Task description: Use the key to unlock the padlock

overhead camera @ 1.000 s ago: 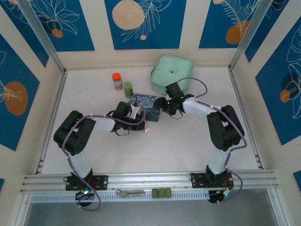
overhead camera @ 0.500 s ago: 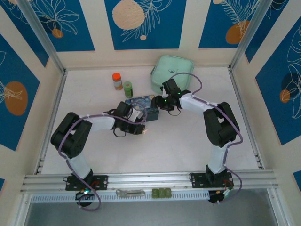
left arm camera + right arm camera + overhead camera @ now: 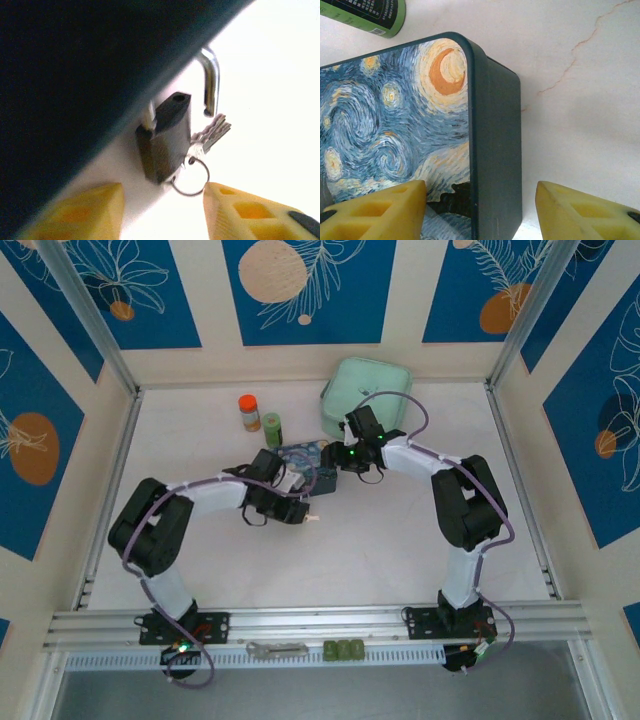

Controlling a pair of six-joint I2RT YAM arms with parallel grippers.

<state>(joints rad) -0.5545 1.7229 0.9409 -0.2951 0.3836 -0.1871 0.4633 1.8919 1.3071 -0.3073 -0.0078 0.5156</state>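
Since a second ago the left gripper (image 3: 162, 197) has spread its fingers (image 3: 240, 215) and holds nothing. Just ahead of them stands the padlock (image 3: 165, 140), its shackle (image 3: 212, 80) sprung free at one end and the key (image 3: 212, 132) on its ring (image 3: 190, 180) at its base. Unlocking looks done. The right gripper (image 3: 480, 195) straddles the tin (image 3: 395, 115) wall, fingers apart, gripping nothing.

White bench (image 3: 400, 540): mint box (image 3: 366, 395) at back, orange-cap jar (image 3: 249, 412) beside green bottle (image 3: 272, 428), starry tin (image 3: 385, 125) mid; padlock (image 3: 165, 140) w/ key (image 3: 212, 132) against tin.
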